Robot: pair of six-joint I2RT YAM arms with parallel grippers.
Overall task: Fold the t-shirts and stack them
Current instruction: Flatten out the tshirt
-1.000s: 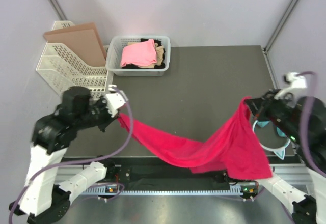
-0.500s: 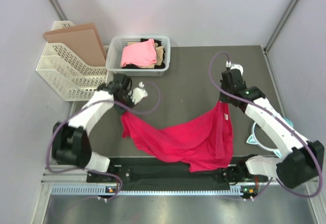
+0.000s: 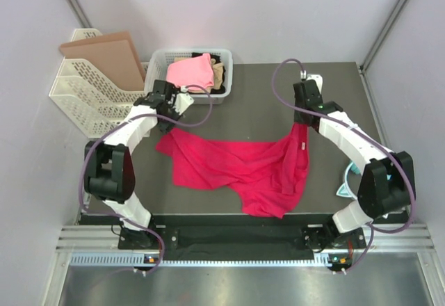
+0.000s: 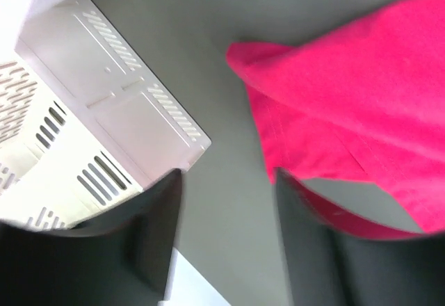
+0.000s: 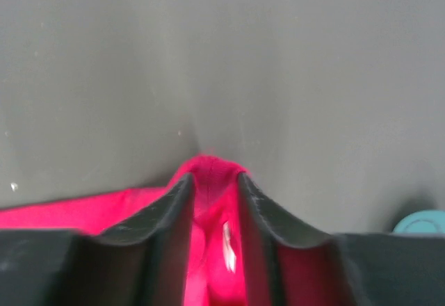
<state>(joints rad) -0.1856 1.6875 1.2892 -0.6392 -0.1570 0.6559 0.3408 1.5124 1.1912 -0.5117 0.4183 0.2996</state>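
Mid-desk point(image 3: 278, 90), crimson t-shirt point(image 3: 229, 167) lies spread & rumpled, its 2 o'clock corner raised off the surface. Right fingers point(image 5: 170, 208) sit at that corner, opening to let go of the crimson cloth. Left fingers point(image 4: 167, 202) are at the shirt's 10 o'clock corner, apart, nothing betw. them; shirt edge just beside one. White mesh basket point(image 3: 157, 87) at desk's 11 o'clock w/ pink t-shirt point(image 3: 188, 75) on top, tan t-shirt point(image 3: 219, 76) beside it.
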